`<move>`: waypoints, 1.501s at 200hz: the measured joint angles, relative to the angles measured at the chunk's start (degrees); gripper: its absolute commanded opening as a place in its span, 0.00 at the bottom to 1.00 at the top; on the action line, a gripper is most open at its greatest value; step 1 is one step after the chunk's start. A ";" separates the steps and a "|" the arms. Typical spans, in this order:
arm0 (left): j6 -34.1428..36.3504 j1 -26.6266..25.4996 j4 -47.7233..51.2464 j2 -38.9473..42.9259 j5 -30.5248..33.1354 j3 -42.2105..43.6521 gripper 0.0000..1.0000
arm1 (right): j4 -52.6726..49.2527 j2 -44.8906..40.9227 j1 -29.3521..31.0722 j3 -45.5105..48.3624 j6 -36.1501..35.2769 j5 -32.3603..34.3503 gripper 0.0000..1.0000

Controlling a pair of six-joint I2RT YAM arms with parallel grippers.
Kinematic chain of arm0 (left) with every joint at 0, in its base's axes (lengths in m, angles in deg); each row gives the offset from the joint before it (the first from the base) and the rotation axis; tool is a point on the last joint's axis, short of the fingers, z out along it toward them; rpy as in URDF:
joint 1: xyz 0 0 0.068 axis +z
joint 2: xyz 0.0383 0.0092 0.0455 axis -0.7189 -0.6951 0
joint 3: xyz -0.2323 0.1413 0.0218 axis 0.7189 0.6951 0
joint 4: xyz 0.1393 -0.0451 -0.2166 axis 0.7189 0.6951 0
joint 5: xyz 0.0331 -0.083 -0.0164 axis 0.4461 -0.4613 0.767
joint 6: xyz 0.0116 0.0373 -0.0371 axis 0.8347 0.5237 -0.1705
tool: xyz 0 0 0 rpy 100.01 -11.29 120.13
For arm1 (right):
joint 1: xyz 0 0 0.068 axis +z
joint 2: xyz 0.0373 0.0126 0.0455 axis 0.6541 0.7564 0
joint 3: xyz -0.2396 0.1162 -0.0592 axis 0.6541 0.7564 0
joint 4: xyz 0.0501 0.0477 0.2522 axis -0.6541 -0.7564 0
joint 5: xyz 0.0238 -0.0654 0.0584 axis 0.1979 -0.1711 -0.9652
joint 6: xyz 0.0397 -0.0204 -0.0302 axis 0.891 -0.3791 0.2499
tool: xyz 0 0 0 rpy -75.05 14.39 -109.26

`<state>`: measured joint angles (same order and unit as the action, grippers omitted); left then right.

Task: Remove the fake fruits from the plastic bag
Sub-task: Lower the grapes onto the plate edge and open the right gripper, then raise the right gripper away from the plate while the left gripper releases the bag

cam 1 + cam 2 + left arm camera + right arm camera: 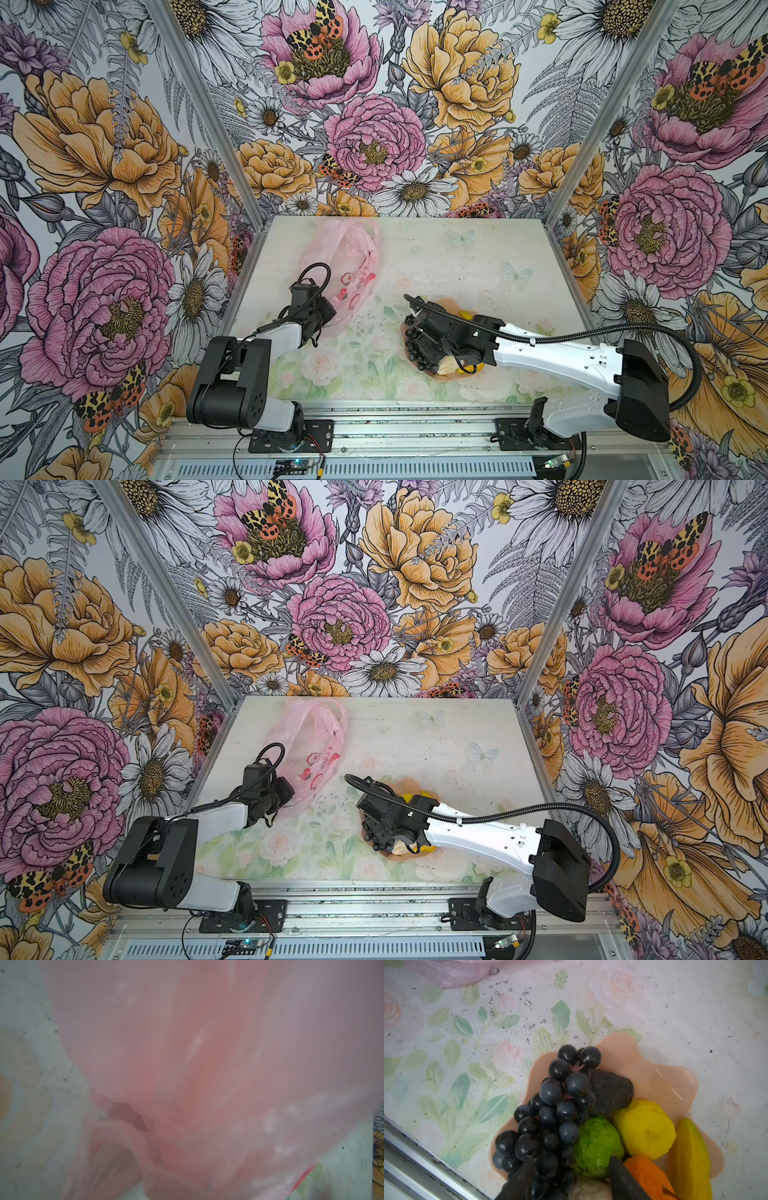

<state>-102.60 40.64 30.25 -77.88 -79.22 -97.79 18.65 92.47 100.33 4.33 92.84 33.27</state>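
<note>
Both top views first: got the plastic bag (347, 257) lying crumpled on the bench (478, 257), stretched from the far left corner down along the left edge to about halfway, red print facing up. Then the left gripper (328, 320) parked right on the bag's near end, jaws tucked under the wrist, so no look at them from up here. Over toward the near edge, a touch right of centre, spotted the fake fruits (417, 353) heaped on a peach plate (442, 379), well apart from the bag, with the right gripper (430, 349) pointing down over the heap and hiding most of it. On to the left wrist view: nothing but the bag (207, 1064), blurry pink film right against the lens, folds funnelling in toward the jaws; fingers buried behind it, yet squeezed all but closed and apparently pinched on that film. Lastly the right wrist view: jaws roughly half spread, not clamped on anything, straddling the tail of the grape bunch (550, 1109) and a bit of cream pear (589, 1190), one fingertip (521, 1180) overlapping the grapes. Also on the plate: blackish avocado-like piece (610, 1093), lemon (645, 1128), lime-green fruit (596, 1145), tangerine (648, 1176), and a banana (689, 1159) along the rim. Corner of the bag (446, 972) peeking in beyond the plate, not touching it.
</note>
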 measured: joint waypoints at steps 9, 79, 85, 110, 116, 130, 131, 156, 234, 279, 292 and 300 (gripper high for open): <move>0.02 -0.02 0.00 0.00 -0.02 0.00 0.09 | 0.02 0.55 -0.22 -0.07 0.35 0.00 0.53; 1.14 -0.13 0.94 -0.55 -0.48 -0.48 0.08 | 0.85 6.03 0.33 -0.31 0.74 -0.22 0.55; 1.25 -0.17 1.16 -0.57 -0.57 -0.57 0.08 | 0.85 6.03 0.33 -0.50 0.79 -0.22 0.57; 1.70 -0.72 1.90 -1.09 -0.61 -1.64 0.08 | 0.85 5.18 0.33 -0.85 0.72 -0.42 0.66; 1.73 -0.90 2.03 -1.27 -0.59 -1.97 0.08 | 0.85 4.76 0.33 -0.90 0.70 -0.48 0.69; 2.14 -1.46 2.62 -1.75 -0.61 -2.95 0.08 | 0.85 3.69 0.22 -0.96 0.85 -0.83 0.73; 2.19 -1.51 2.67 -1.77 -0.61 -3.02 0.07 | 0.85 3.56 0.17 -0.96 1.05 -0.87 0.73; 3.54 -2.99 4.46 -3.19 -0.66 -6.16 0.05 | 0.83 0.70 -1.07 -0.98 1.64 -1.73 0.77; 10.71 -12.70 13.97 -13.00 -1.51 -27.41 0.00 | 1.38 -17.44 -18.64 0.00 8.96 0.31 0.79; 16.31 -17.62 21.09 -19.52 -4.24 -42.34 0.00 | 1.40 -22.62 -27.71 5.99 16.22 1.03 0.82; 18.12 -18.58 23.15 -22.53 -5.77 -47.89 0.00 | 1.36 -23.69 -30.45 7.96 18.43 0.22 0.86; 19.67 -19.17 24.74 -24.87 -6.64 -51.65 0.00 | 1.40 -24.59 -32.04 9.31 20.13 -0.26 0.88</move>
<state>-82.93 21.47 55.00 -102.75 -85.86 -149.44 20.05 67.88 68.29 13.64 112.97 33.01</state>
